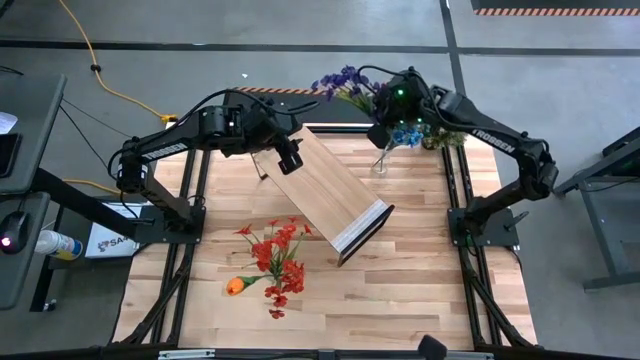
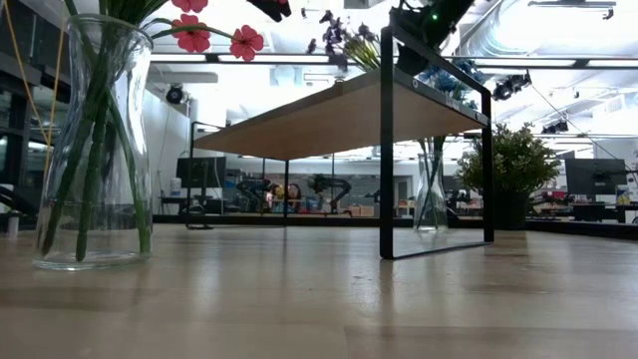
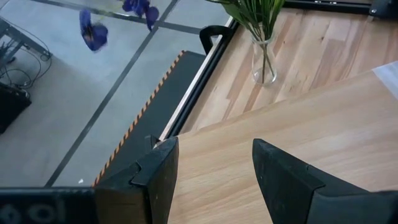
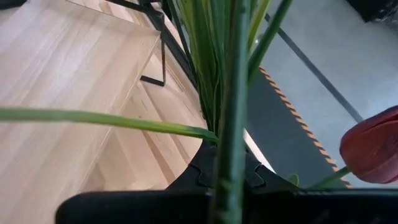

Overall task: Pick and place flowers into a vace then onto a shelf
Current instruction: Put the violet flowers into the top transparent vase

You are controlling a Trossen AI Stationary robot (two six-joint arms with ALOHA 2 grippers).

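While the shelf (image 1: 330,193) lies diagonally across the middle of the table (image 1: 420,300), the left gripper (image 1: 283,160) is at its far end, well above the board, and its jaws stand partly apart and empty. In the low view the shelf (image 2: 329,118) stands on its dark metal frame, with its top board well above the table. The right gripper (image 1: 392,128) is at the far right part of the table, above a small glass vase (image 1: 381,162), and its jaws are closed on a bunch of green flower stems (image 4: 231,124); a dark red bloom (image 4: 372,144) shows beside them. More flowers (image 1: 280,258), red and orange, are near the front of the table, and the low view shows them standing in a glass vase (image 2: 92,150). A bushy potted plant (image 2: 514,170) stands behind the shelf.
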